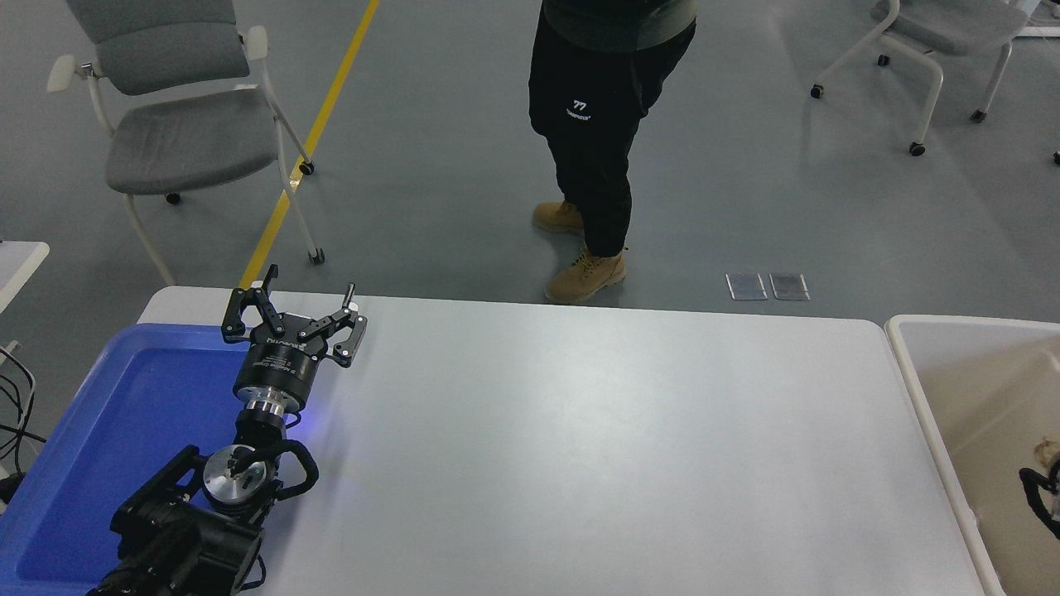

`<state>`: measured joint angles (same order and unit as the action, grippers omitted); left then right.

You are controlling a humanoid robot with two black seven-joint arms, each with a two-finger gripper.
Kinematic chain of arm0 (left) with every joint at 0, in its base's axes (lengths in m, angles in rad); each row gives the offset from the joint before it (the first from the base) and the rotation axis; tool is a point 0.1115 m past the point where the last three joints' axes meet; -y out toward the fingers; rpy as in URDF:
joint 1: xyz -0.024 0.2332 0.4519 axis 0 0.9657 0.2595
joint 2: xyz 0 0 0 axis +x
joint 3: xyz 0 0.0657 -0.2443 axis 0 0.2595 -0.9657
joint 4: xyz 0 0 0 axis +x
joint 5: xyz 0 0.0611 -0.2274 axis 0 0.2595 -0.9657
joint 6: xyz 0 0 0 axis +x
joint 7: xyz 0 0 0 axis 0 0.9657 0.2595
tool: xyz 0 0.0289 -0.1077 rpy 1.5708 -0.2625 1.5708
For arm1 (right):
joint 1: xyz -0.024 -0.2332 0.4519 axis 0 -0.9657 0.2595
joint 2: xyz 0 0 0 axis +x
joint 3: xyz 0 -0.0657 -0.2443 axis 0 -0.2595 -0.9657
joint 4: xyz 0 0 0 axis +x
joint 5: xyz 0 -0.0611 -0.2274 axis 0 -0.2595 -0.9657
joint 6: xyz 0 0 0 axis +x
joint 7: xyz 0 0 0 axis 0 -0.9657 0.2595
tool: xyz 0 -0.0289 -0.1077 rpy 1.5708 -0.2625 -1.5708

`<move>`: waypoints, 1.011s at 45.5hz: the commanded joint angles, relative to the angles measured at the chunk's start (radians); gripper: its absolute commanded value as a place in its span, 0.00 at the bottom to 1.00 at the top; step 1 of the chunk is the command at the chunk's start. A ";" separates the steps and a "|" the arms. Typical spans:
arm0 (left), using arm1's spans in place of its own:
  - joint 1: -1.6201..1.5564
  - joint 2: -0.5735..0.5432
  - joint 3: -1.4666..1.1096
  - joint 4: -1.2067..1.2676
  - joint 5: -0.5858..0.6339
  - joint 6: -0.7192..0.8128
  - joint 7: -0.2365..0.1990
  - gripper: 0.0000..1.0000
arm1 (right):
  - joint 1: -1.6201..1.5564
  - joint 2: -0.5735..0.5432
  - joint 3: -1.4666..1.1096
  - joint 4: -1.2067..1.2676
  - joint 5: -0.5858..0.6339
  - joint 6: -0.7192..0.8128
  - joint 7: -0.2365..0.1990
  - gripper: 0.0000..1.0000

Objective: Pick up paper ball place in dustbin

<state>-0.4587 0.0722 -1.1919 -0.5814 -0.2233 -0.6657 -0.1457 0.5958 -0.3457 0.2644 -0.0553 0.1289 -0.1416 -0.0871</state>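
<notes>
My right gripper comes in at the right edge, over the inside of the cream-beige dustbin; only part of it shows. A small tan wad, the paper ball, sits right at its tip and seems held there, above the bin's floor. My left gripper is parked at the lower left, open and empty, over the far right corner of the blue tray.
A shallow blue tray lies at the table's left end under my left arm. A person in black trousers and tan boots stands on the floor beyond the table's far edge. Grey chairs stand behind.
</notes>
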 commanded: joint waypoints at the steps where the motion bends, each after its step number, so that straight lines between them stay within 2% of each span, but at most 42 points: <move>1: 0.000 0.000 0.000 0.000 0.001 0.000 0.000 0.99 | -0.001 0.007 0.009 0.000 0.000 0.005 0.001 1.00; 37: 0.000 0.001 0.000 0.000 0.001 0.000 0.000 0.99 | 0.134 -0.012 -0.068 0.003 -0.018 0.022 0.001 1.00; 46: 0.000 0.000 0.000 0.000 0.001 0.000 0.000 0.99 | 0.225 -0.148 -0.085 0.185 -0.017 0.019 -0.003 1.00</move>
<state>-0.4587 0.0723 -1.1919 -0.5814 -0.2224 -0.6657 -0.1457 0.7280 -0.3848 0.2090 -0.0249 0.1139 -0.1251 -0.0859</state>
